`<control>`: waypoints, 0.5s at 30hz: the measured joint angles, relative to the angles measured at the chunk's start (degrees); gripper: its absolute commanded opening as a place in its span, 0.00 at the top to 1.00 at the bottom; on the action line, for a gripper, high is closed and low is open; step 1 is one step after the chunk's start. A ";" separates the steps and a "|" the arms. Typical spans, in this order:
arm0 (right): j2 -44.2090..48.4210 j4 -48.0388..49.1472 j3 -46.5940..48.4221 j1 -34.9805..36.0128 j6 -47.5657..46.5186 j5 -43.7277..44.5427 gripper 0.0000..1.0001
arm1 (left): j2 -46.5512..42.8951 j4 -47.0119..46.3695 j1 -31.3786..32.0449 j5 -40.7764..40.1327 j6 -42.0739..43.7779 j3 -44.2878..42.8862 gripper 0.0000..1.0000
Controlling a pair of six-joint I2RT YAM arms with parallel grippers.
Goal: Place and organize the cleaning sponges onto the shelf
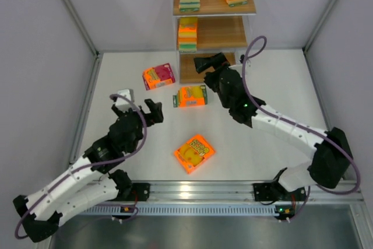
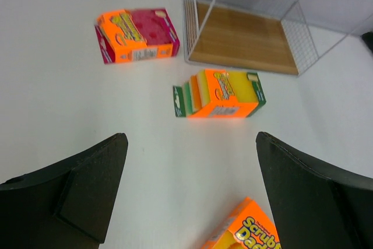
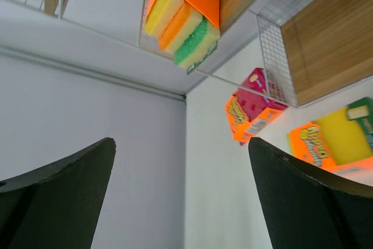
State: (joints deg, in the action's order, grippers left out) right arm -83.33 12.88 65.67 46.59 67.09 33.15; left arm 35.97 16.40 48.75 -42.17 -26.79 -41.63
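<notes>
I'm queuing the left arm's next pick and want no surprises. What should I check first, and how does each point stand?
1. The left gripper is open and empty: ok.
2. The right gripper is open and empty: ok.
3. The middle pack lies apart from the pink pack and the near pack: ok.
4. The bottom board is bare: ok.
5. The front of the shelf is free: not ok; the right gripper hangs at the bottom tier.
</notes>
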 measured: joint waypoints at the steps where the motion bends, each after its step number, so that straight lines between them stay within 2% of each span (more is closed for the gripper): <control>1: 2.80 -1.97 -1.38 -0.61 -3.10 -2.34 0.01 | 3.15 0.02 -0.09 1.14 -1.46 -0.33 0.02; 6: 12.07 -9.42 -10.23 -3.02 -14.80 -12.96 0.01 | 20.00 -0.79 -4.90 11.39 -8.81 -3.50 0.02; 9: 12.61 -12.46 -16.72 -7.19 -18.91 -21.68 0.01 | 27.89 -4.00 -12.22 21.31 -11.96 -3.61 0.02; 15: 12.33 -18.18 -23.02 -13.53 -26.29 -28.83 0.01 | 38.45 -12.92 -24.48 33.90 -15.89 -3.80 0.06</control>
State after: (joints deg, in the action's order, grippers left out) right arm -71.00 -5.30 42.65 33.06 40.80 4.32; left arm 74.41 3.49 24.27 -8.27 -42.68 -45.43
